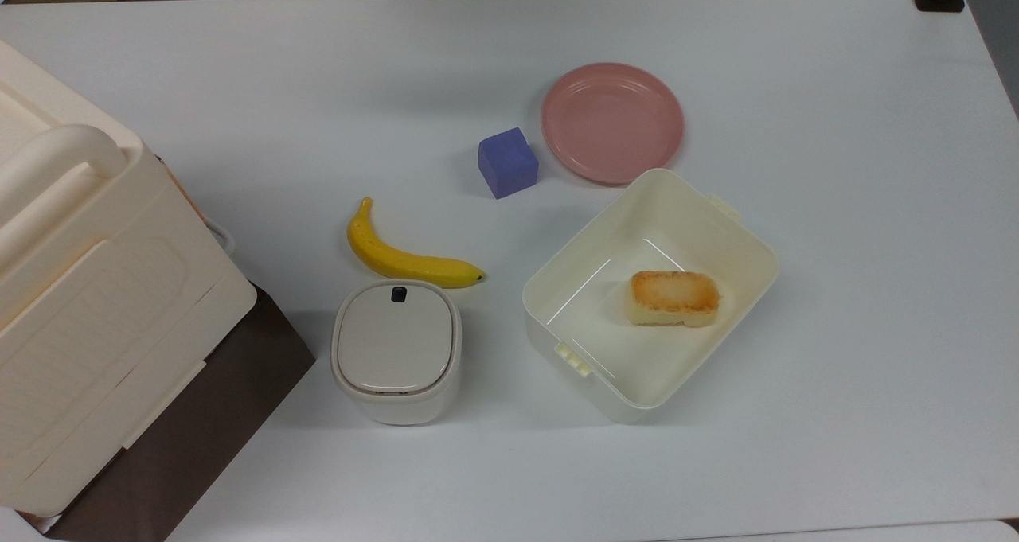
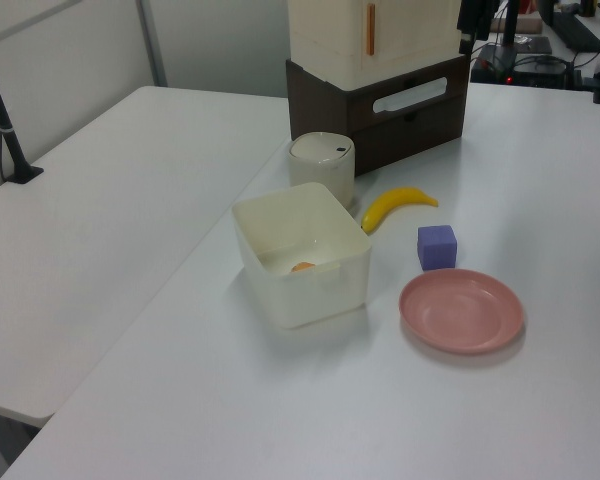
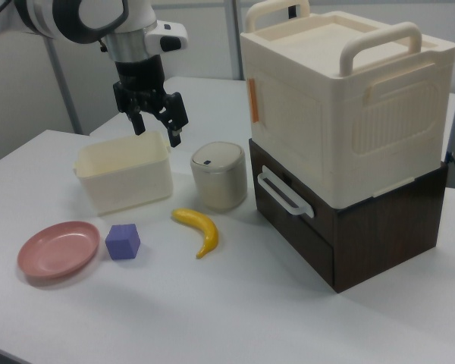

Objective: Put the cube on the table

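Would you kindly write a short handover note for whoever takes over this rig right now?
Gripper: open, holding nothing, raised above the cream box in the right view.
Cube: rests on the table, just beside the pink plate, apart from the banana.
Done: the cube sits on the table and is released.
Left: nothing apparent; perhaps park the arm.

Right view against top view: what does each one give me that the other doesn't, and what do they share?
The right view gives the arm's pincer, open and held up in the air, plus the dark cabinet's drawer handle. The top view gives the inside of the cream box, where a toasted bread-like block lies. Both share the cube resting on the table beside the pink plate, the banana and the lidded container.
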Robot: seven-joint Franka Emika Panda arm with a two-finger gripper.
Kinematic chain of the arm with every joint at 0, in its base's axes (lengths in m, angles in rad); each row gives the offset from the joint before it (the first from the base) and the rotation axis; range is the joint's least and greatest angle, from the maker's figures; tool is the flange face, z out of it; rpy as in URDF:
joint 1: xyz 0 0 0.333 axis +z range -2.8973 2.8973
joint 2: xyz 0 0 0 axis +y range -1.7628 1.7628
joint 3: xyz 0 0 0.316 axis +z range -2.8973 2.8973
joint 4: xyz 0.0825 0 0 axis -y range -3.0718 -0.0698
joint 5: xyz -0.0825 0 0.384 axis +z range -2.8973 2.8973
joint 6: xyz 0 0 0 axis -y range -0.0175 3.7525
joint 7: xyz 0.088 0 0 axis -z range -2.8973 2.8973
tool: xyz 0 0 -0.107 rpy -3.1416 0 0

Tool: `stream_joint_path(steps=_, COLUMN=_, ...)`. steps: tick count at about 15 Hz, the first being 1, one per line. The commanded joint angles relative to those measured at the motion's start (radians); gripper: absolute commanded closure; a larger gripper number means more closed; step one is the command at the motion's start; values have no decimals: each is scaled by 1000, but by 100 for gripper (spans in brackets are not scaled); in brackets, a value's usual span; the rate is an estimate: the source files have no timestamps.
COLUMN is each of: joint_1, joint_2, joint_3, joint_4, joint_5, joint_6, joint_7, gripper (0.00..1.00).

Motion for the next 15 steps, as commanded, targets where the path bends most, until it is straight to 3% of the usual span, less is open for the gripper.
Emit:
stream_joint_path(steps=1, joint_1=2, joint_2=1, joint_3=-6, joint_4=12, joint_5=24, joint_6=-24, joint_7=10, gripper=0)
stream_joint_path(steps=15, joint_1=6, joint_2=7, joint_3=-4, joint_4=12, joint_5=24, joint_6=-23, joint_7=19, gripper=0)
